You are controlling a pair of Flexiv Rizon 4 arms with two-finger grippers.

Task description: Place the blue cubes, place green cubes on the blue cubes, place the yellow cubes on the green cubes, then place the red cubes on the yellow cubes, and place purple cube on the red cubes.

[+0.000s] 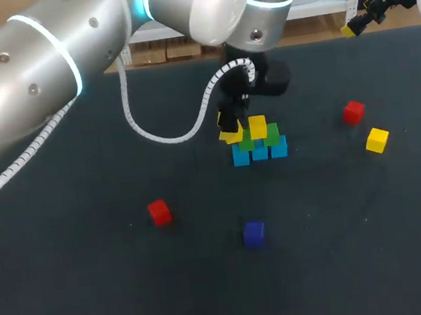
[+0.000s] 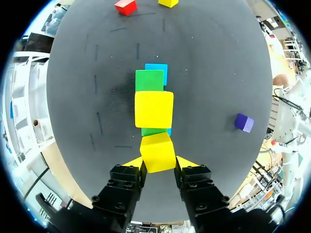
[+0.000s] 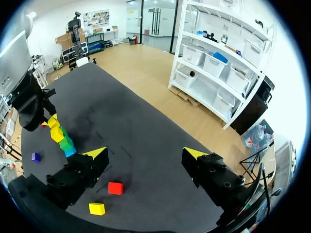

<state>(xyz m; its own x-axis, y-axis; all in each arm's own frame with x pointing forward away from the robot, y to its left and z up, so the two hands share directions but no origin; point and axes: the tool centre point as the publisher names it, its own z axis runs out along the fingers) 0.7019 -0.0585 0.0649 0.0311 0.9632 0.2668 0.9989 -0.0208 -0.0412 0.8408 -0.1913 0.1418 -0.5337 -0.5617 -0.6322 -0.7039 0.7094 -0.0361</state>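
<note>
Yellow cube (image 2: 158,153) pinched in left hand (image 2: 159,163) above stack (image 2: 149,80); right hand (image 3: 146,154) wide, aside.

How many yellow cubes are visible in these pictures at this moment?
3. One yellow cube is held in the left gripper at the stack; a second yellow cube sits on the green cubes; a third yellow cube lies alone beside a red cube. None appears hidden.

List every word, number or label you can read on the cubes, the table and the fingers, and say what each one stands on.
No readable text anywhere on them.
held yellow cube, between the fingers of the left gripper: plain faces.
stack: plain faces.
near red cube, far red cube, loose yellow cube, purple cube: plain faces.
table: no print.
</note>
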